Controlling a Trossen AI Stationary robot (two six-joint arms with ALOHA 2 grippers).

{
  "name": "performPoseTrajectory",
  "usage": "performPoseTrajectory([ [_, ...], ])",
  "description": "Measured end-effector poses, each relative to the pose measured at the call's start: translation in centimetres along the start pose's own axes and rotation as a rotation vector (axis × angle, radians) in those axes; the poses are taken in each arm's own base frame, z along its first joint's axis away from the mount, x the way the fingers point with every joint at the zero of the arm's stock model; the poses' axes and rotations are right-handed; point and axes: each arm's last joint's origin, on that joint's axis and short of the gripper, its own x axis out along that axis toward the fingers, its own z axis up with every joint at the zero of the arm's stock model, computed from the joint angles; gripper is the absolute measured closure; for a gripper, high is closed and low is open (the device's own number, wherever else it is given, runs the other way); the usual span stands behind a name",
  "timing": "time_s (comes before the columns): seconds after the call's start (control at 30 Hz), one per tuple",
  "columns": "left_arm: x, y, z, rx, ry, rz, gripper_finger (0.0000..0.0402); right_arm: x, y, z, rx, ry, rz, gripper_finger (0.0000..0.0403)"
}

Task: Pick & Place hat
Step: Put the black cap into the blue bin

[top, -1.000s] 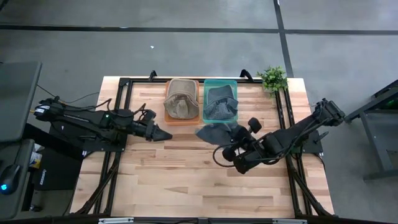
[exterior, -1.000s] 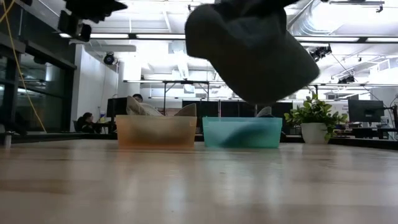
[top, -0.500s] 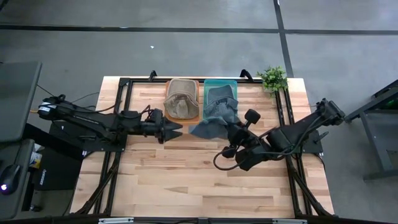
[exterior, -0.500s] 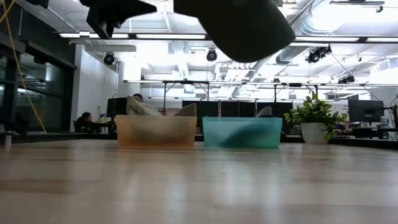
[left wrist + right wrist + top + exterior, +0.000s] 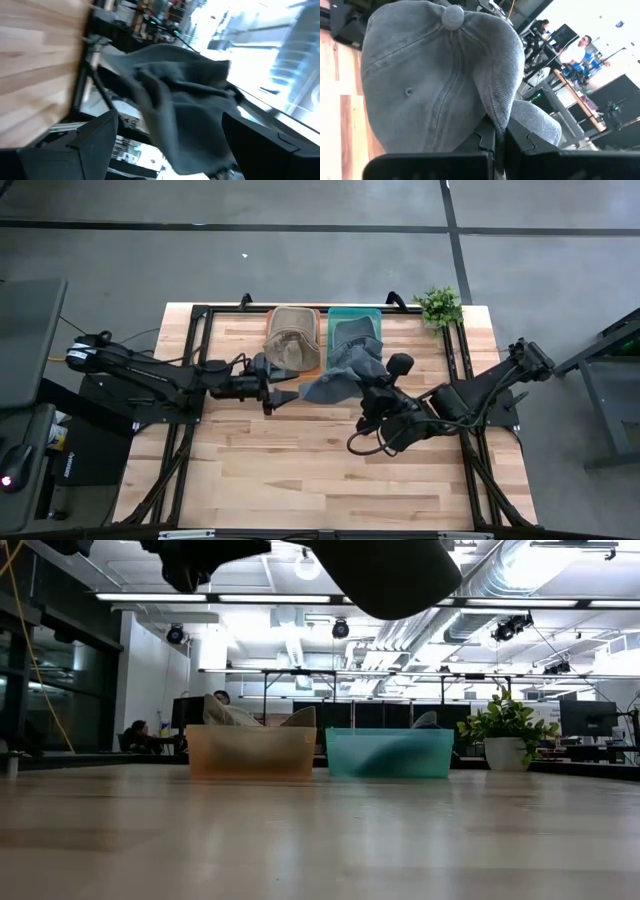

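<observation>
A grey denim cap [image 5: 335, 380] hangs in the air over the table's middle, near the bins, held by my right gripper [image 5: 370, 393], which is shut on it. The right wrist view shows its crown [image 5: 430, 80] and top button [image 5: 452, 17]. In the low view it is a dark mass [image 5: 390, 575] high above the table. My left gripper [image 5: 283, 395] is open, just left of the cap and pointing at it. In the left wrist view the cap [image 5: 185, 110] fills the space ahead of the spread fingers [image 5: 95, 137]. My right gripper holds the cap by a fold of cloth at the crown's edge [image 5: 501, 117], pinched between its two fingers [image 5: 487, 142]. The cap is lifted clear of the table. It spreads from the fingers toward the table's left and far side.
At the far edge stand an orange bin [image 5: 292, 372] holding a tan hat [image 5: 292, 340] and a teal bin [image 5: 372, 314] holding a grey hat [image 5: 352, 340]. A potted plant [image 5: 438, 305] sits at the far right corner. The near half of the table is bare wood [image 5: 300, 470].
My right gripper has raised the cap and carried it toward the far edge and slightly left. In the low view the cap has risen almost out of the top. My left gripper has moved right, toward the cap.
</observation>
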Motion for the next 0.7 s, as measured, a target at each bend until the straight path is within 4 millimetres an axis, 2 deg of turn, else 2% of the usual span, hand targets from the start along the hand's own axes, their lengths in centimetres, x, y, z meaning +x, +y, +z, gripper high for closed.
performPoseTrajectory([
  [0.13, 0.6, 0.7, 0.0, -0.046, 0.035, 0.033, 0.0066, 0.2, -0.1, 0.1, -0.029, -0.003, -0.004, 0.0401],
  [0.4, 1.7, 0.8, -0.1, -0.093, 0.069, -0.049, 0.0066, 0.8, -0.3, 0.5, -0.046, -0.014, 0.018, 0.0401],
  [0.53, 2.9, 1.2, 0.1, -0.108, 0.092, -0.011, 0.0066, 0.7, -0.3, 0.9, -0.059, -0.036, 0.023, 0.0401],
  [0.7, 4.3, -0.3, -0.1, -0.109, 0.150, -0.035, 0.0066, 0.9, -0.4, 0.9, -0.064, -0.037, 0.035, 0.0401],
])
